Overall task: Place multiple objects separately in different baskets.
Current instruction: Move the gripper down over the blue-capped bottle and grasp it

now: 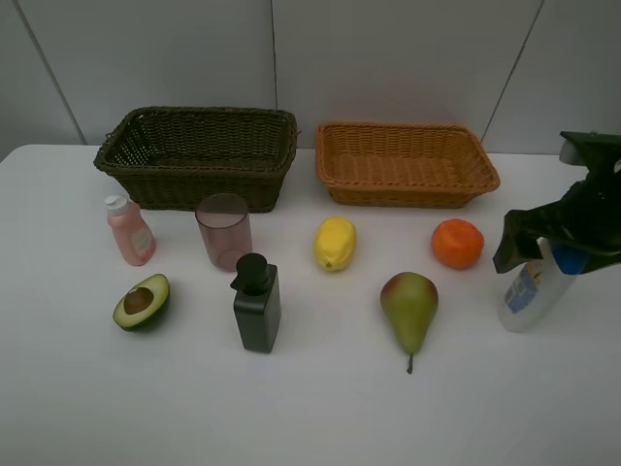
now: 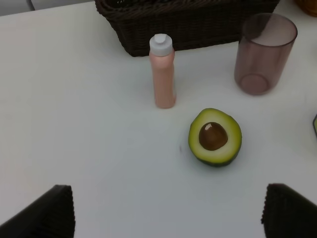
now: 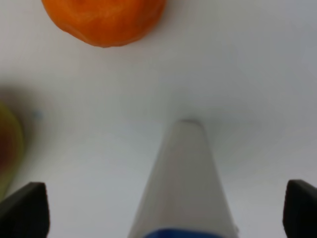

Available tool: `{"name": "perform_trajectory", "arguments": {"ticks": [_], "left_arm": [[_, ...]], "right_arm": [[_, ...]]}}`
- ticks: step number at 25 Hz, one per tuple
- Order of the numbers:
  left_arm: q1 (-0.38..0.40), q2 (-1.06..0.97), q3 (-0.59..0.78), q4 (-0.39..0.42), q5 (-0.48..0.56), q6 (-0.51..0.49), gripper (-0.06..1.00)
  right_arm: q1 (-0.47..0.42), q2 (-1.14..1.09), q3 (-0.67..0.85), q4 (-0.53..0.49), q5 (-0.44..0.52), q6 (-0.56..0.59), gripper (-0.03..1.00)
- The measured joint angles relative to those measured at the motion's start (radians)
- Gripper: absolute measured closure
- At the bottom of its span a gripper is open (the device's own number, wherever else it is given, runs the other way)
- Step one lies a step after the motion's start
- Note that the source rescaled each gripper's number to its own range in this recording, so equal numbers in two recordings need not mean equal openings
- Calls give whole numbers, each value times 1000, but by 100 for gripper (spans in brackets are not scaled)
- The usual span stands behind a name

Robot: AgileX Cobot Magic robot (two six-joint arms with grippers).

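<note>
From the high camera alone, takes in both baskets at the back of the white table (image 1: 310, 417): deep dark brown-green wicker basket (image 1: 199, 183) on the left, shallow orange-tan wicker basket (image 1: 408, 194) beside it, the two apart. Mid-table there: yellow lemon (image 1: 335, 243), black square pump bottle (image 1: 257, 309).

From the right wrist alone, looks down the white plastic bottle with blue cap (image 3: 183, 183), upright near the table's right edge, between the wide-spread fingers (image 3: 25, 210) of the right gripper (image 3: 163, 213), clear of both. Beyond it, round orange (image 3: 104, 20); blurred to one side, green-red pear (image 3: 6, 144). In the high view, masks that bottle's top behind the gripper.

From the left wrist alone, shows the left gripper (image 2: 168, 218) with fingers (image 2: 47, 215) far apart over bare table, holding nothing. Ahead of them: halved avocado (image 2: 215, 137), pit showing, cut face up; slim pink bottle (image 2: 163, 74) and translucent pinkish cup (image 2: 265, 54), upright before the dark basket.
</note>
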Motion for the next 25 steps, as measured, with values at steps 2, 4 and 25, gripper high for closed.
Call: {"name": "perform_trajectory", "arguments": {"ticks": [2,4,25], "left_arm": [[0,0,0,0,0,0,-5],[0,0,0,0,0,0,-5],[0,0,0,0,0,0,-5]], "right_arm": [[0,0,0,0,0,0,8],[0,0,0,0,0,0,21],[0,0,-3,-2,36,0,97]]}}
